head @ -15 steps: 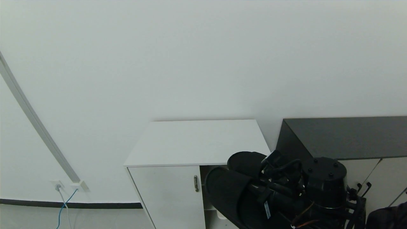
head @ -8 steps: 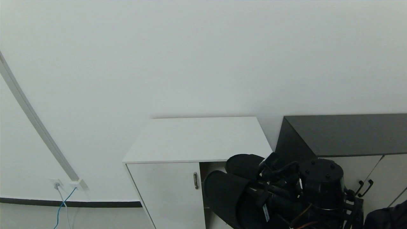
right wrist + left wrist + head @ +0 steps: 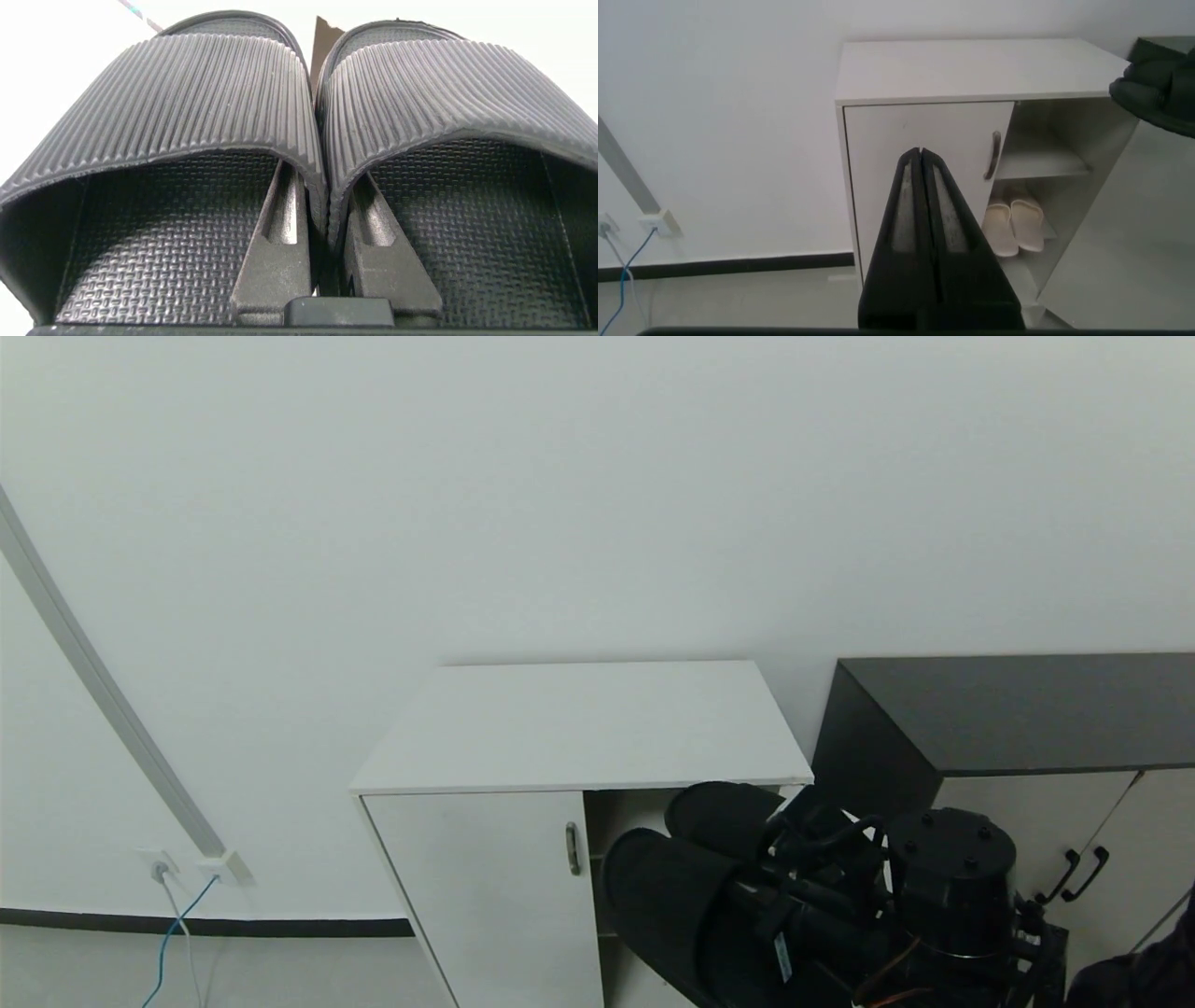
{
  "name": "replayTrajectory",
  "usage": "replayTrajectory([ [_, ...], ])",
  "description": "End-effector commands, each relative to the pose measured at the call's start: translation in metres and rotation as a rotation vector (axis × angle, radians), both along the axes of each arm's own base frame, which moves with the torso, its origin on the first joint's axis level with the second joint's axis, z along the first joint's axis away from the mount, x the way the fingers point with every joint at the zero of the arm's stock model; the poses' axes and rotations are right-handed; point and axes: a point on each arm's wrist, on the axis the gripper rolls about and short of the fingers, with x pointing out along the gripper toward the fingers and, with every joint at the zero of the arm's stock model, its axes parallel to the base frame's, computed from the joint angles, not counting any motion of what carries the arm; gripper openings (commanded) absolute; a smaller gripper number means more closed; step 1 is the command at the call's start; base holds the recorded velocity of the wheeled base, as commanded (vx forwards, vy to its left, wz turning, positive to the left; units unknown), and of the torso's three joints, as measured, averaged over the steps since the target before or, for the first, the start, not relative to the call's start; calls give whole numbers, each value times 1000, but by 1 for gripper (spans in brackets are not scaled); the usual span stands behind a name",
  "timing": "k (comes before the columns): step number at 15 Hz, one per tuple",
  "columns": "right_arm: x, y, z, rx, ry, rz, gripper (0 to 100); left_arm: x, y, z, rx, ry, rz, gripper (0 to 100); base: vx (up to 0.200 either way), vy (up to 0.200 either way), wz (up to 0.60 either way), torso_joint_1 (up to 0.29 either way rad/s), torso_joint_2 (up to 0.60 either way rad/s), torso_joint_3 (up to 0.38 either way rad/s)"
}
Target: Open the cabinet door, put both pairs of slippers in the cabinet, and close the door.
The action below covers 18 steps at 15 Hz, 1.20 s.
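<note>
The right end effector (image 3: 324, 201) holds a pair of black slippers (image 3: 672, 905). One finger (image 3: 276, 243) goes inside each slipper. The two fingers squeeze the inner sides of the slippers together, so the end effector is clamped on the pair. The slippers sit side by side, touching. They are up in the air, in front of the open right half of the white cabinet (image 3: 579, 728), just under its top board.

The left door (image 3: 485, 887) of the cabinet is closed. It has a small dark handle (image 3: 571, 848) near its inner edge. On the open side there is a shelf (image 3: 1041, 163). Below that shelf lies a pair of pale slippers (image 3: 1018, 224), side by side inside the cabinet.

The left end effector (image 3: 921, 159) has its fingers pressed together with nothing between them. It hangs in front of the closed door, apart from it, and points at it.

A dark cabinet (image 3: 1018, 709) stands just beside the white one, on the robot's right. On the wall to the left, low down, there is a socket (image 3: 154, 868) with a blue cable (image 3: 173, 943) hanging from it.
</note>
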Motion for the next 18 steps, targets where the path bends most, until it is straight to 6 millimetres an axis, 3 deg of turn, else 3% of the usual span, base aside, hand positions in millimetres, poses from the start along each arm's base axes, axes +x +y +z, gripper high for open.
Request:
replayTrajectory([
  [1,0,0,-1,-6,3,1,0,0,0,0,0,1,0,0,0,0,0,-144,349,203],
  [18,-1,0,-7,-21,10,4,0,0,0,0,0,1,1,0,0,0,0,-195,474,274],
])
